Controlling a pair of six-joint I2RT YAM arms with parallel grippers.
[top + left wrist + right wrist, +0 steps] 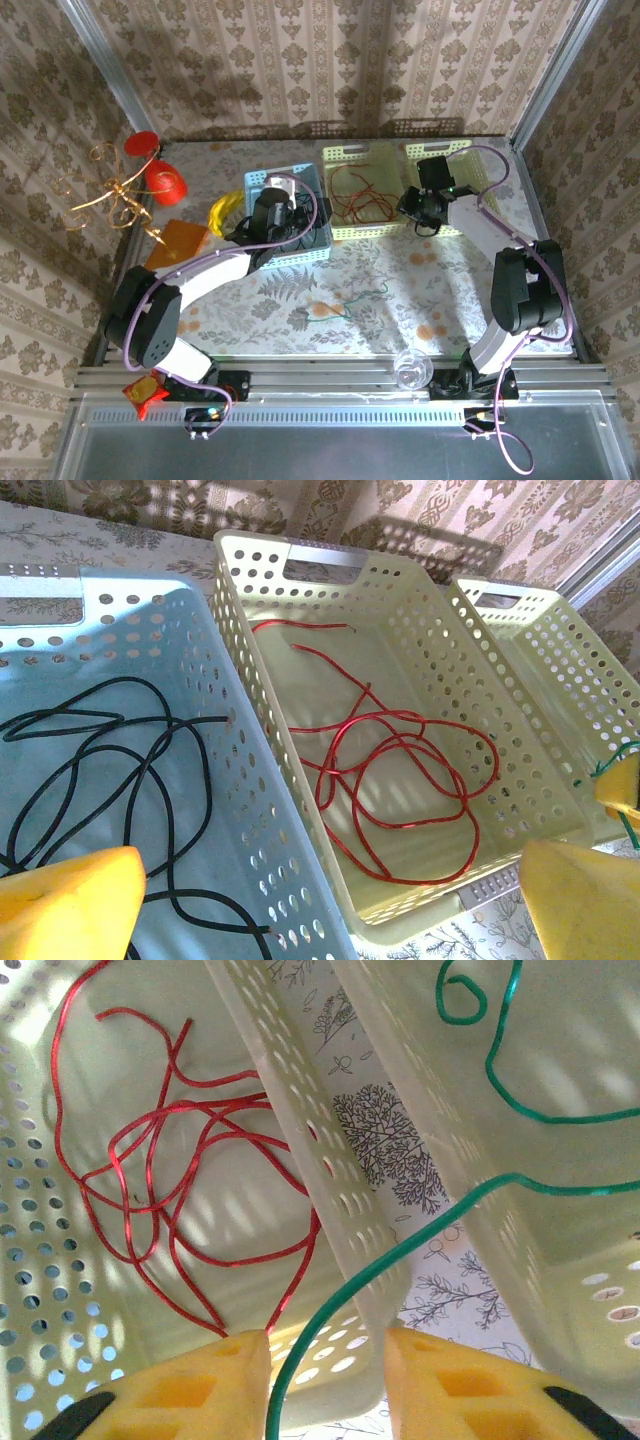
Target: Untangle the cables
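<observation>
Green cable (510,1178) looked thin, light and springy, likely slippery. It ran loose between the right fingers (200,1390), which stood apart; left fingers (70,905) apart too. Best pinched mid-strand, I judged.

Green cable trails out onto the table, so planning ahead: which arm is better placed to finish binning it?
Right. The green cable runs through the open right pincer, beside the right basket; the left pincer hangs over the blue basket with the black cable.
</observation>
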